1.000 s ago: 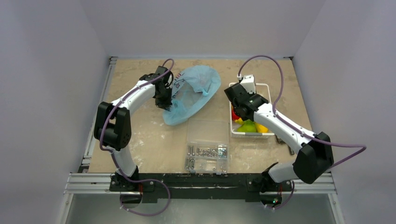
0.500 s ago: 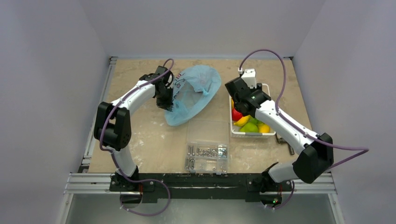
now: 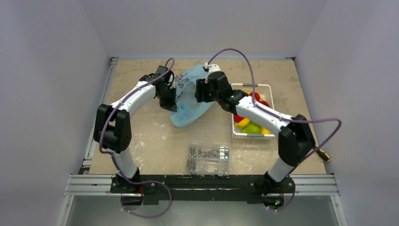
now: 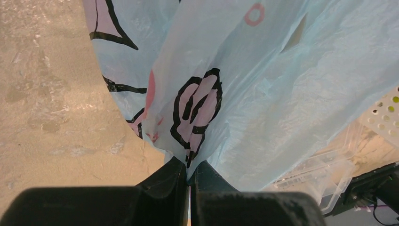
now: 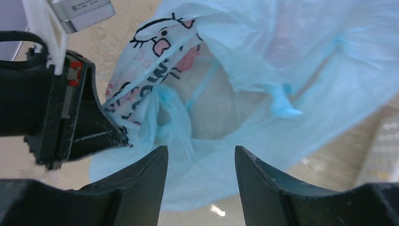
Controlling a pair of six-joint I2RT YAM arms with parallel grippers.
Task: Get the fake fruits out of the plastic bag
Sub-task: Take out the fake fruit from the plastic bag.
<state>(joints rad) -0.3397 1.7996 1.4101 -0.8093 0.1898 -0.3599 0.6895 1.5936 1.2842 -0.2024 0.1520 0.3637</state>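
Note:
The light-blue plastic bag (image 3: 189, 104) lies at the table's middle back, and my left gripper (image 3: 172, 102) holds its left edge lifted. In the left wrist view that gripper (image 4: 189, 165) is shut on a fold of the printed bag (image 4: 263, 94). My right gripper (image 3: 199, 91) hovers over the bag's right side. Its jaws (image 5: 200, 151) are open and empty in front of the bag's mouth (image 5: 221, 108); no fruit shows inside. The fake fruits (image 3: 249, 125), red, yellow and green, lie in the white basket (image 3: 269, 87).
A clear compartment box (image 3: 208, 151) holding silver screws sits near the front, below the bag. A yellow-handled screwdriver (image 3: 323, 155) lies at the right edge. The basket's slotted wall (image 4: 387, 112) and the clear box (image 4: 324, 175) show beside the bag in the left wrist view.
My right arm has swung left from over the basket to the bag, and its jaws have opened. The bag looks narrower. The left gripper stays shut on the bag.

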